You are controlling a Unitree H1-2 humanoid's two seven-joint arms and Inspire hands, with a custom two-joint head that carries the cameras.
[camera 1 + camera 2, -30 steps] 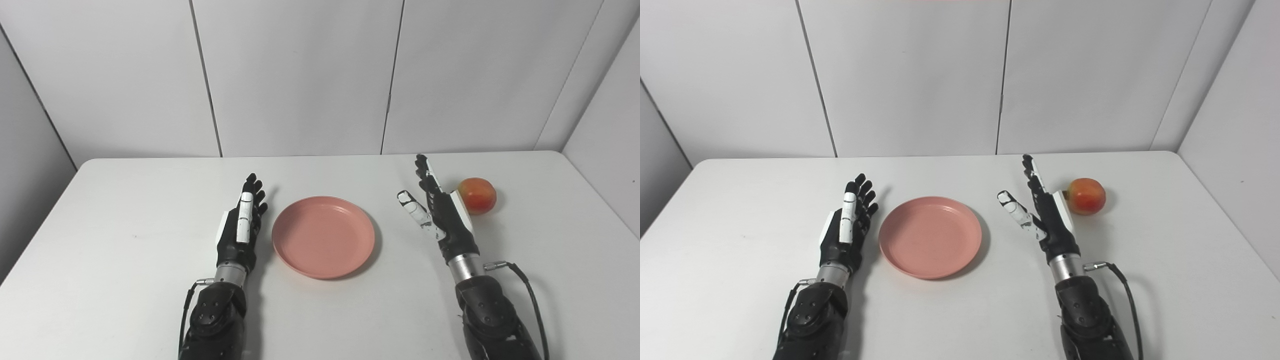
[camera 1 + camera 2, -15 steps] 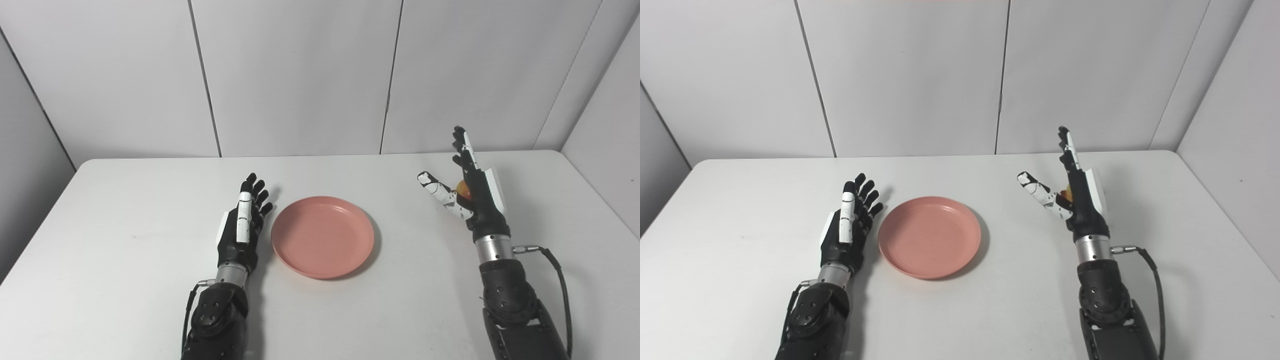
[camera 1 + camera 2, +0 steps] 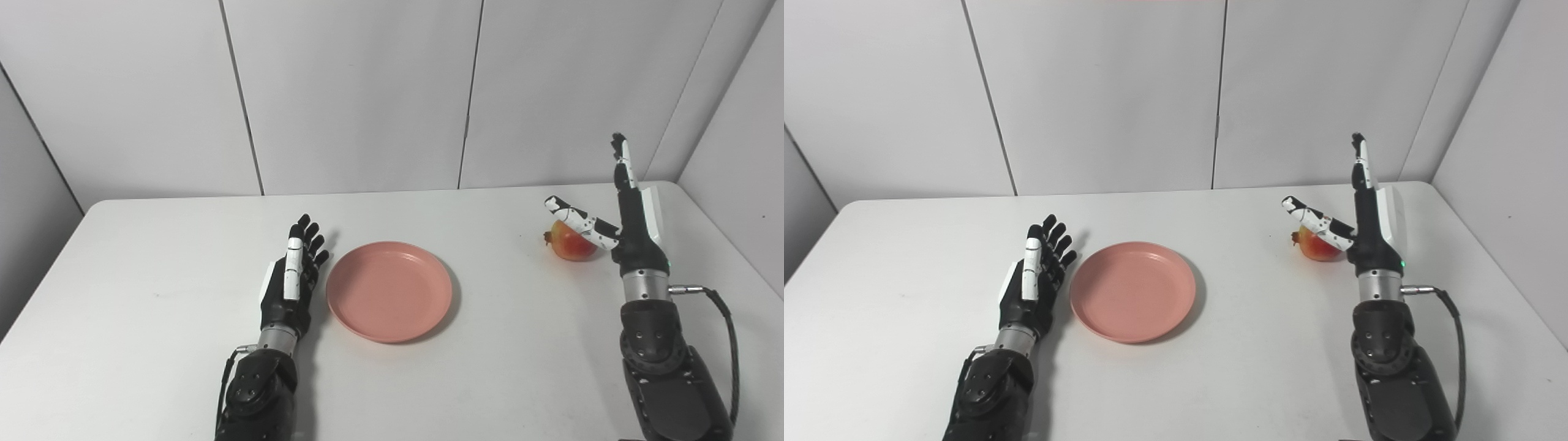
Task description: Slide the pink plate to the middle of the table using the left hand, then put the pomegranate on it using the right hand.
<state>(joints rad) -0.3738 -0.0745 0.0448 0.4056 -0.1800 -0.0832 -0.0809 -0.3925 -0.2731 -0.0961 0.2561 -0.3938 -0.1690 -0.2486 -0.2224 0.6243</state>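
The pink plate [image 3: 389, 290] lies near the middle of the white table [image 3: 122, 318], nothing on it. My left hand [image 3: 290, 282] rests open on the table just left of the plate's rim, fingers pointing away from me. A red-orange pomegranate [image 3: 569, 242] sits on the table at the right. My right hand [image 3: 625, 214] is raised on the pomegranate's right side, open, fingers pointing up and thumb stretched over the fruit's top. I cannot tell whether the thumb touches it. The right hand [image 3: 1366, 214] hides part of the pomegranate [image 3: 1317, 246].
White wall panels stand close behind the table and along its right edge. A black cable [image 3: 723, 318] loops out from my right wrist. The table's far edge [image 3: 392, 193] runs just beyond the pomegranate.
My right hand has swung from the pomegranate's left side, up and across it, to its right side. The camera has shifted a little rightward. Plate, fruit and left hand have stayed put.
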